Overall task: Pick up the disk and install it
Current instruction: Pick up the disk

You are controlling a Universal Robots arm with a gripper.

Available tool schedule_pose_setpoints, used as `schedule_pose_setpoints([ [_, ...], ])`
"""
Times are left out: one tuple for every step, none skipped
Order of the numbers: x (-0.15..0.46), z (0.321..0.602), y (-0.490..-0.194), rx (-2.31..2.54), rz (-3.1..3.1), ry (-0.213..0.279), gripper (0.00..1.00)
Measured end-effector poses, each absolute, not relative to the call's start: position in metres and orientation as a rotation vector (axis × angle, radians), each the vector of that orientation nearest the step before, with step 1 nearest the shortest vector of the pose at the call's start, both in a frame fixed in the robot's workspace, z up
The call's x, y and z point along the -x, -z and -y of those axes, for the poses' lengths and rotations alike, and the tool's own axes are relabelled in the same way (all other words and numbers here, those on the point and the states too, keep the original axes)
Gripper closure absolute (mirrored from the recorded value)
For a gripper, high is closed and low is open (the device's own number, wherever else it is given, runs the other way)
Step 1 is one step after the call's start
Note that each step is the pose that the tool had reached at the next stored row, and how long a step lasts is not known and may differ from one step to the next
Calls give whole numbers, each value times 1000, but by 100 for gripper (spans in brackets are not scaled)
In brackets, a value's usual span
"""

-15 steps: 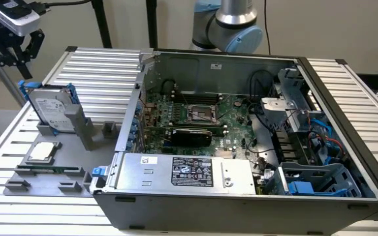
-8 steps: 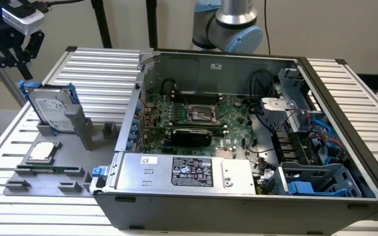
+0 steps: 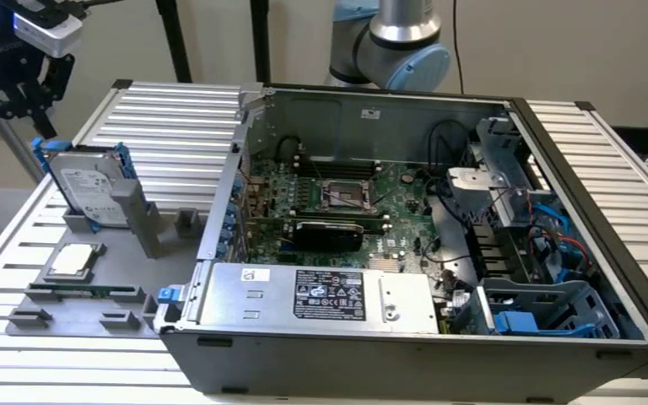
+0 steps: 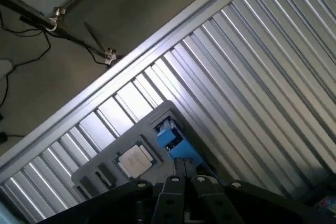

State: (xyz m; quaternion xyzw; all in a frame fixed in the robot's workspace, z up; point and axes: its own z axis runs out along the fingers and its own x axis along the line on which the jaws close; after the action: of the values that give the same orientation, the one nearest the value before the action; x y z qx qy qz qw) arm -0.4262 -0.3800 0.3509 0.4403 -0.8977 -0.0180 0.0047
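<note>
You're holding the gripper (image 4: 185, 165) clenched on nothing, just over the upright disk (image 3: 90, 190). It's looking rigid, dense and shock-sensitive, so you're best gripping across its blue rails (image 3: 121, 162).

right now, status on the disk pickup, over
Gripper above the disk, not touching it. Disk upright in the grey stand, outside the open case, not yet picked. Nothing between gripper and disk.

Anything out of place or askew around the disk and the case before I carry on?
Nothing stands out. The disk stands on edge in its grey stand, blue rails on, with the gripper above it. The chip lies flat in its pocket, and the open case sits flat on the table.
</note>
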Motion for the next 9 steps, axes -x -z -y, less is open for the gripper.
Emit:
schedule_pose_setpoints([
  [426,380,-351,-1405,2798,56,100],
  [426,380,-350,-1430,2785,56,100],
  [426,380,-350,-1455,2772,56,100],
  [426,380,-350,-1479,2759,56,100],
  [426,380,-350,-1505,2745,55,100],
  [426,380,-350,-1529,2731,55,100],
  [426,380,-350,-1554,2716,55,100],
  [426,380,-349,-1579,2701,55,100],
  [426,380,-349,-1602,2687,55,100],
])
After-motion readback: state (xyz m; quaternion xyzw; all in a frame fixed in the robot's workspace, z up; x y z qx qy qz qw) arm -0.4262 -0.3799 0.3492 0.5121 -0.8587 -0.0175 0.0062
